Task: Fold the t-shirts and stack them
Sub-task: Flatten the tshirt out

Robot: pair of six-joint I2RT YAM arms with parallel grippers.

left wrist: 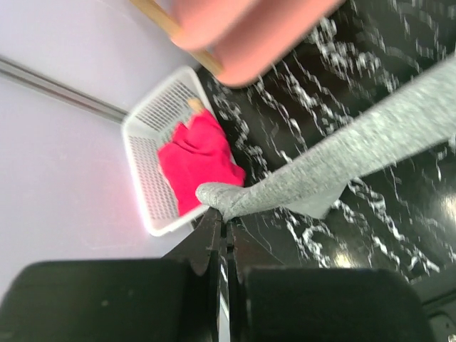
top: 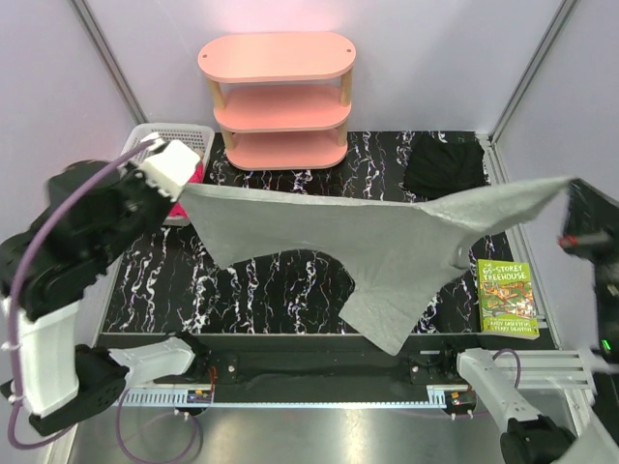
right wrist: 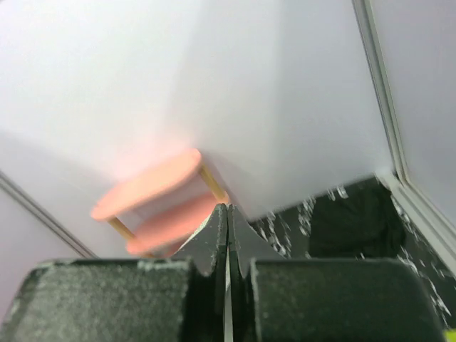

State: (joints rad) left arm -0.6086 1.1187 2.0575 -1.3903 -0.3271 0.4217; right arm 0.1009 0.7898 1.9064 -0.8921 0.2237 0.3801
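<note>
Black marbled table [top: 290, 290] runs out under me to pale lilac walls [top: 406, 58], with a pink shelf [top: 278, 58] at its far edge. Between my two arms the grey t-shirt [top: 387, 242] hangs in the air. Its top edge is stretched from side to side, and its lower part droops toward the near edge with no fold that I can see. My left gripper [left wrist: 222, 226] is pressed together on one corner, the cloth bunched over the fingertips. My right gripper [right wrist: 227, 214] is pressed together too. Its own camera shows only a sliver of cloth, but from above the shirt's other corner runs right up to it, so I judge it pinched there. The magenta t-shirt [left wrist: 196, 160] lies bunched in the white basket [left wrist: 149, 182] at the far left. The black t-shirt [top: 443, 164] lies crumpled on the table at the far right, beyond the green book [top: 507, 297]. By my reckoning the job is near its start: nothing is folded, nothing stacked. The grey one has to be laid flat and folded, then the other two.
</note>
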